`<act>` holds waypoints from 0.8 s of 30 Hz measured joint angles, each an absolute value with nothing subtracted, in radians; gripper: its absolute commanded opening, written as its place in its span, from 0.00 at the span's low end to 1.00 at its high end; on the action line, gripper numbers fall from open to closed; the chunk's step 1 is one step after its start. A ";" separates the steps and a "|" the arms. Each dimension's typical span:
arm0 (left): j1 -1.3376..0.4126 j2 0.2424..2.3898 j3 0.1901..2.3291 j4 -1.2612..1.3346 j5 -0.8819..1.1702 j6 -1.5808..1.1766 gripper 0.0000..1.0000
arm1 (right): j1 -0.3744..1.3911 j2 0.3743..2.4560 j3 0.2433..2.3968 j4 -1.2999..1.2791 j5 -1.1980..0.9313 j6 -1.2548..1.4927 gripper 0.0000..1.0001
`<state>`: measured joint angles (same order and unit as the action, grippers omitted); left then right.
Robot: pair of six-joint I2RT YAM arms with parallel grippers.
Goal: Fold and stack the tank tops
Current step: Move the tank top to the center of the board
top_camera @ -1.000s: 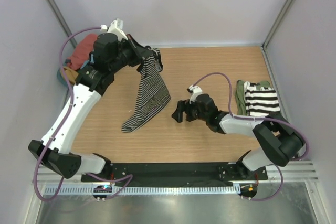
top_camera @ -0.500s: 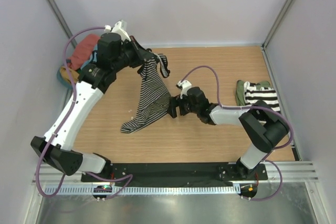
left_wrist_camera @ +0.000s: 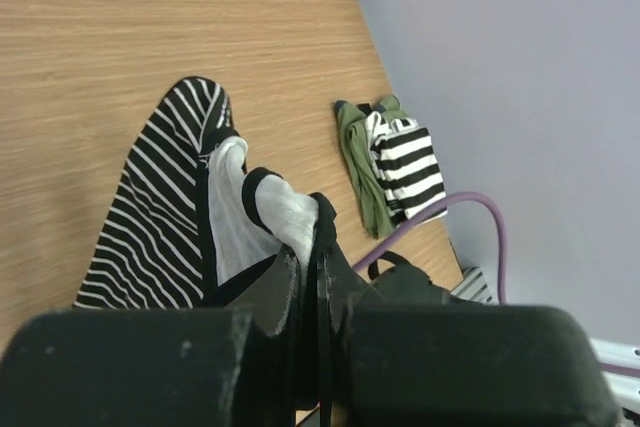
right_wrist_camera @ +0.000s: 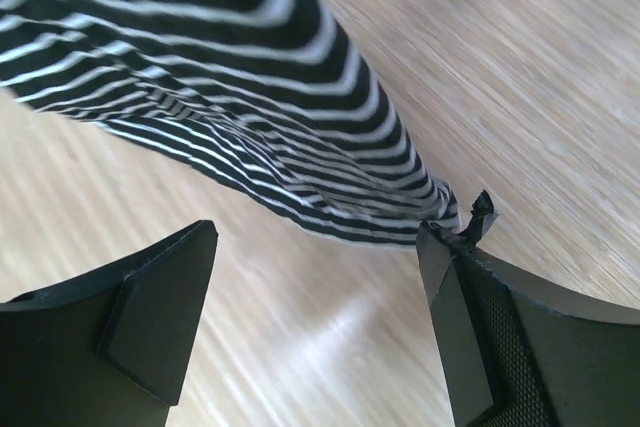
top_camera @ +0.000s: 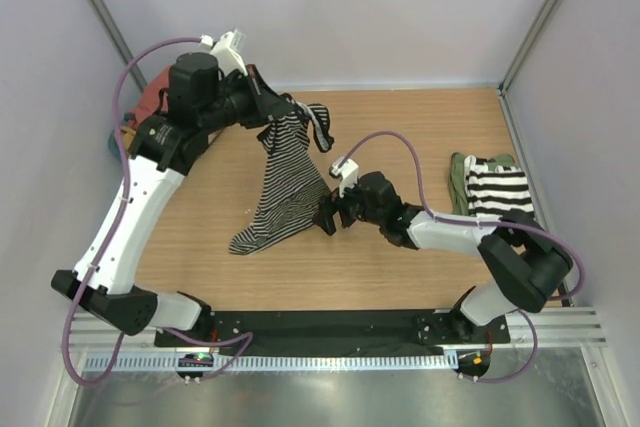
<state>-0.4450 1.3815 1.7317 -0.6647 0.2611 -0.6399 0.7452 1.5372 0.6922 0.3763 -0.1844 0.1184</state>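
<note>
Bare wooden table (top_camera: 400, 127), pale walls (top_camera: 350, 7)

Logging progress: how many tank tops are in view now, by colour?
Striped: 2, the hanging striped top in the left gripper and the folded striped top at right
Olive green: 1, the olive top
Coral: 1, the coral top, partly hidden
Teal: 1, partly hidden
Mustard: 1, partly hidden
Total: 6 in view
</note>
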 measured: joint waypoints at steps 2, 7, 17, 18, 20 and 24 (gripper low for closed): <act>-0.445 1.369 1.752 -0.695 0.267 -0.624 0.00 | 0.763 1.486 0.673 0.376 -0.190 0.112 0.89; -0.445 1.320 1.820 -0.780 0.266 -0.591 0.00 | 0.821 1.370 0.643 0.370 -0.191 0.097 0.89; -0.445 1.295 1.981 -0.869 0.251 -0.550 0.00 | 0.856 1.352 0.640 0.362 -0.182 0.080 0.95; -0.445 1.295 1.988 -0.879 0.256 -0.546 0.00 | 0.856 1.352 0.640 0.359 -0.185 0.080 0.95; -0.445 1.299 2.004 -0.897 0.264 -0.540 0.00 | 0.857 1.352 0.644 0.352 -0.193 0.080 0.95; -0.445 1.311 2.044 -0.931 0.283 -0.533 0.00 | 0.859 1.333 0.645 0.339 -0.198 0.080 0.95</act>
